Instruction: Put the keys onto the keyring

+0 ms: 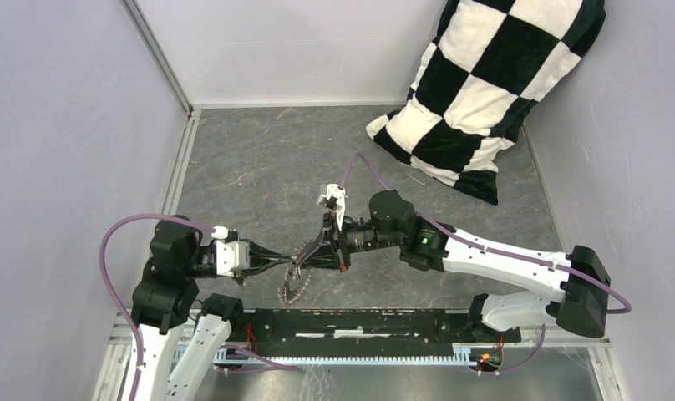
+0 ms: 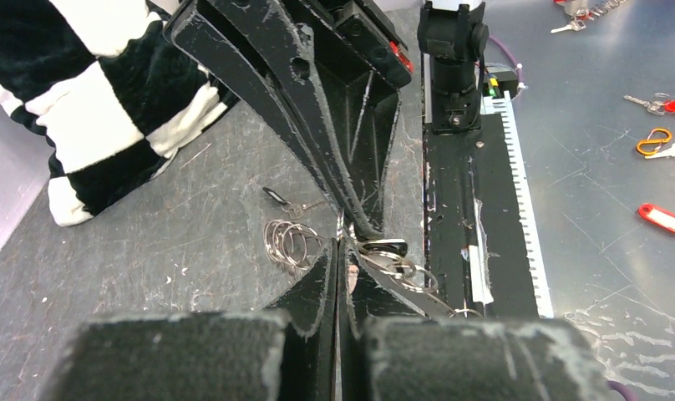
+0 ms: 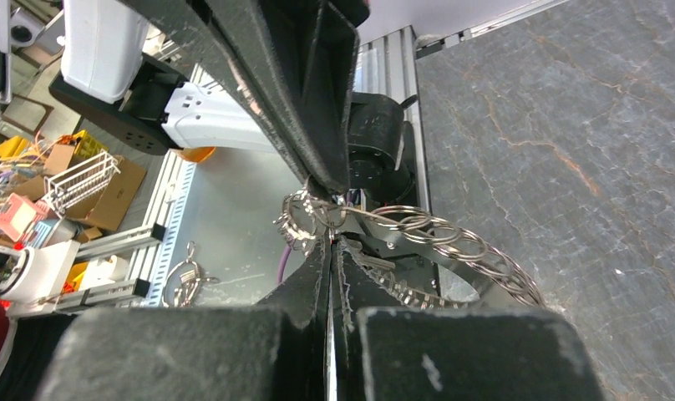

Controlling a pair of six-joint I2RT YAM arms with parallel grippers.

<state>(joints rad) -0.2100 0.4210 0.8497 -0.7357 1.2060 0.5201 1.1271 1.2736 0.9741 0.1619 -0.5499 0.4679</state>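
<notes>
- Left claw [image 2: 341, 251]: fingers together, pinched on the keyring [image 1: 294, 284] at its top edge.
- Right claw [image 3: 330, 246]: fingers together, tips right at the same bunch of rings; cannot tell what is nipped between them.
- Tips of both claws meeting nose to nose, touching or nearly so.
- Keyring trailing down from the meeting point toward the arm bases; in the right wrist view, arcing away right of the right claw tips over the worktop [image 1: 259, 159].
- One key [image 2: 386, 246], black head, just beside the tips on the right in the left wrist view, against the right claw's finger end.
- Second key [image 2: 276, 197] up in the air with the keyring, ahead-left of the left claw tips.
- Part of the keyring's coil just left of the left claw tips, near the second key.
- Checkered pillow [image 1: 484, 92] well beyond the right claw, at the far corner.
</notes>
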